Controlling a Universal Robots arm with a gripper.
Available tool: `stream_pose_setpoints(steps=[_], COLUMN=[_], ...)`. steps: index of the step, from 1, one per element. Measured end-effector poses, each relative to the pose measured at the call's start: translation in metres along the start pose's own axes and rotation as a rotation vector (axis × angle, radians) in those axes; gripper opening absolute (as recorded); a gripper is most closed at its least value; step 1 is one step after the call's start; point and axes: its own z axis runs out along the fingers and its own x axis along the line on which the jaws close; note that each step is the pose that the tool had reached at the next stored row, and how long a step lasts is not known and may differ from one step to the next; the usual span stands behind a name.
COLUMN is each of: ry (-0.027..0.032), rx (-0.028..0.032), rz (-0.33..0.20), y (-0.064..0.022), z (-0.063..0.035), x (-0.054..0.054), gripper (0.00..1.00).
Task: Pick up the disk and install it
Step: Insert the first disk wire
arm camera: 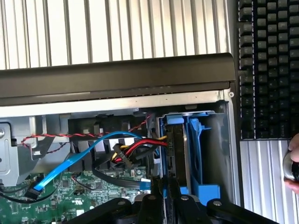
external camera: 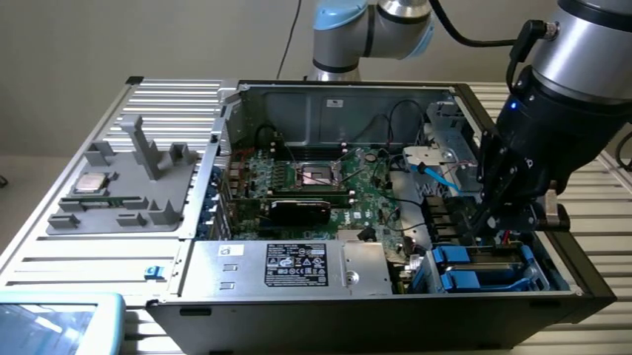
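The disk (arm camera: pixel 175 149) stands on edge in the blue drive bay (arm camera: pixel 194 154) at the corner of the open computer case (arm camera: pixel 117 77); I see its dark narrow side with a blue rail beside it. My gripper (arm camera: pixel 167 198) is directly over that edge, its black fingers (arm camera: pixel 159 193) closed against the disk. In the exterior view my gripper (external camera: pixel 491 222) reaches down into the case at the exterior view's right, just above the blue bay (external camera: pixel 474 268).
Blue, red and black cables (arm camera: pixel 121 151) run beside the bay. The green motherboard (external camera: pixel 316 185) and a silver box with a black label (external camera: pixel 296 266) fill the case. A grey tray with a processor chip (external camera: pixel 94 183) lies outside. A keyboard (arm camera: pixel 268 70) and a hand (arm camera: pixel 293 163) are near.
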Motion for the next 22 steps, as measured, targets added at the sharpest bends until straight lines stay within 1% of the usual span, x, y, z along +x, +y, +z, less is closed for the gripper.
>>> stream_pose_setpoints(steps=[1, 2, 3, 18, 19, 22], ry=[-0.0006, -0.0010, -0.0016, -0.0017, -0.0016, -0.0020], rx=[0.0074, 0.0133, 0.0150, 0.0151, 0.0152, 0.0183], rz=[0.000, 0.000, 0.000, 0.000, 0.000, 0.000], y=[0.0024, 0.0043, 0.0043, 0.0043, 0.0059, 0.0148], z=[0.0000, 0.0001, 0.0001, 0.0000, 0.0001, 0.0001], x=[0.000, -0.001, -0.001, -0.001, -0.001, -0.001], gripper=[0.16, 0.16, 0.16, 0.16, 0.16, 0.16])
